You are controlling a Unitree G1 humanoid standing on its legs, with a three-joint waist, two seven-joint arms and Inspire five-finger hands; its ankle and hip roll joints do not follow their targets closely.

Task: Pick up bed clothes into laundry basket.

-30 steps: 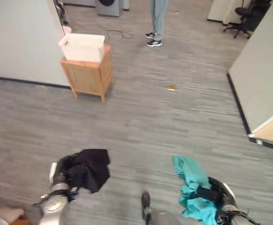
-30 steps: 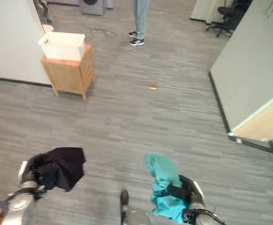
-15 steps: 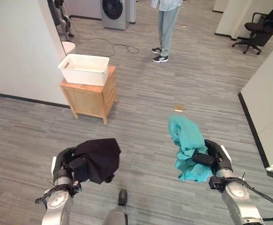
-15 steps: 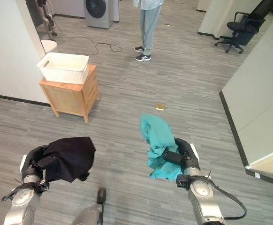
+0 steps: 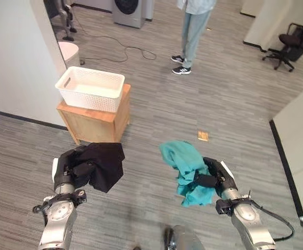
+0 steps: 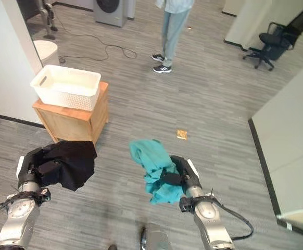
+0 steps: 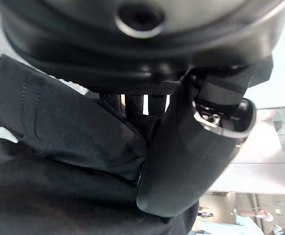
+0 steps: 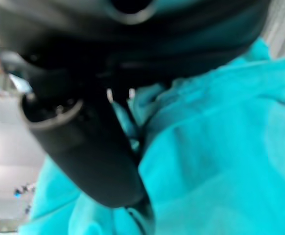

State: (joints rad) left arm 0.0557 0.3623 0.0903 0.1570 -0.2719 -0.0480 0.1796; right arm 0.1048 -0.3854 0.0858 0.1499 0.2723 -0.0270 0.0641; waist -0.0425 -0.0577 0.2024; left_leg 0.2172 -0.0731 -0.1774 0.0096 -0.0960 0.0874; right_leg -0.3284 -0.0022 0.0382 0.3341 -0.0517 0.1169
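My left hand is shut on a black garment and holds it up at the lower left; its wrist view has the thumb clamped over the black garment. My right hand is shut on a teal garment that droops from it at centre right, and the teal garment bunches around the thumb. A white laundry basket stands on a small wooden cabinet ahead of my left hand, by the wall.
A person in light trousers stands further back on the grey plank floor. A cable trails near them, and a washing machine is at the back. A small tan scrap lies on the floor. A black office chair stands at the far right.
The camera has shifted, and the basket and cabinet now sit nearer and lower in view. Both hands still hold their garments; the teal one hangs further left than before.
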